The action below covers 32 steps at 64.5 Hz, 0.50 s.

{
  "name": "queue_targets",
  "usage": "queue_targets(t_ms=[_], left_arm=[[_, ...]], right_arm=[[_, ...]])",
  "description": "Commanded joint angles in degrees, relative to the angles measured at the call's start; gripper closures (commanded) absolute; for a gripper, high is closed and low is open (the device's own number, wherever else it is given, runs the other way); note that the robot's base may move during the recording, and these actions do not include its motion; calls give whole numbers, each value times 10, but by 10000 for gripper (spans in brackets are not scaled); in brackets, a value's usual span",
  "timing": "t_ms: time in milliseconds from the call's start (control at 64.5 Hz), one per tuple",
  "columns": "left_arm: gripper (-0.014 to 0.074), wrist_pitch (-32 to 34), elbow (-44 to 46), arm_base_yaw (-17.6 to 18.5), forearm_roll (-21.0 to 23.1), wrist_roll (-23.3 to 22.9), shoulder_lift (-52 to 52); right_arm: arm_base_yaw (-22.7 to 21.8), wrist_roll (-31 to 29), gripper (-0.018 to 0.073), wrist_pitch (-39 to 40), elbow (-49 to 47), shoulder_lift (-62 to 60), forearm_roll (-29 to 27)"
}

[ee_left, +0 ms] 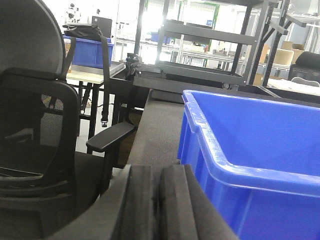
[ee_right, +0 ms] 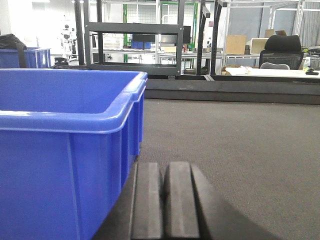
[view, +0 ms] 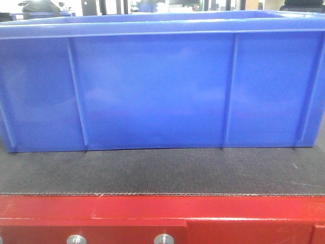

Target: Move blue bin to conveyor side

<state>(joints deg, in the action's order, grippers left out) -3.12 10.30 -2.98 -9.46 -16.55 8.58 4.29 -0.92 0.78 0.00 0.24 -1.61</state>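
Blue bin sits upright on the dark woven belt, set back a little from the belt's red frame. Left gripper beside the bin's left end, pads pressed together, holding nothing. Right gripper beside its right end, likewise closed and empty. Office chair left of the belt.

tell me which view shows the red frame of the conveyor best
The front-facing view: the red frame runs across the bottom, bolts visible, under the belt carrying the blue bin. Both wrist views show the belt and bin, but no red frame.
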Motion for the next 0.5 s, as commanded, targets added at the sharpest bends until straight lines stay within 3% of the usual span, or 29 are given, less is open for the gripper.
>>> queue_targets(t_ms=[0, 480], left_arm=[[584, 11, 1, -2, 1, -2, -3], [584, 11, 1, -2, 1, -2, -3]], right_arm=[[-2, -3, 648, 14, 0, -2, -2], [-2, -3, 648, 14, 0, -2, -2]])
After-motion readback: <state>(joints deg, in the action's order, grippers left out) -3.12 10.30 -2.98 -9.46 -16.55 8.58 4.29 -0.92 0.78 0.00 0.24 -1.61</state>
